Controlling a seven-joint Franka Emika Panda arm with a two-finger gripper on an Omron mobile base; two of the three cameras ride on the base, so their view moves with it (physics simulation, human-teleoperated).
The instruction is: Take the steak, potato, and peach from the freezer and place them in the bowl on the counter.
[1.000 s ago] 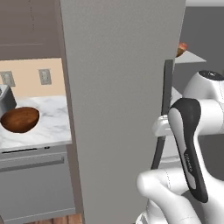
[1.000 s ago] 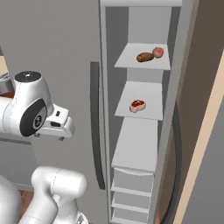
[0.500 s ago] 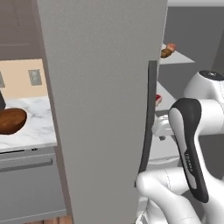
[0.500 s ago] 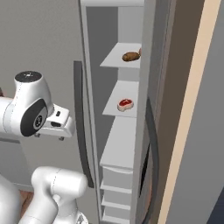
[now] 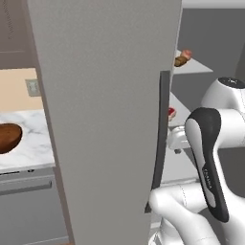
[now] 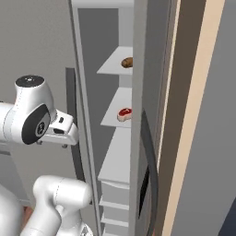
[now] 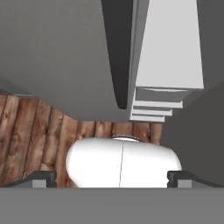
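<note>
The freezer stands open, right of the wide closed grey door [image 5: 105,119] in front of me with a dark handle [image 5: 160,143]. On an upper shelf lie the tan potato [image 5: 180,61] [image 6: 126,61] and beside it the pink peach [image 5: 187,54]. One shelf lower sits the red steak [image 5: 171,113] [image 6: 124,113]. The dark wooden bowl [image 5: 7,138] rests on the marble counter [image 5: 33,148] at the far left. My gripper [image 7: 112,177] points down at the floor, open and holding nothing, well short of the shelves.
A second grey door edge with a curved dark handle [image 6: 150,175] hides the right side of the shelves. Drawers [image 6: 115,203] fill the freezer's lower part. Wooden floor [image 7: 39,131] lies below. Grey cabinet fronts [image 5: 28,210] sit under the counter.
Both base views have shifted as the base drove: the door now fills more of the left view and the shelf opening looks narrower on the right. The arm holds its pose, gripper open.
</note>
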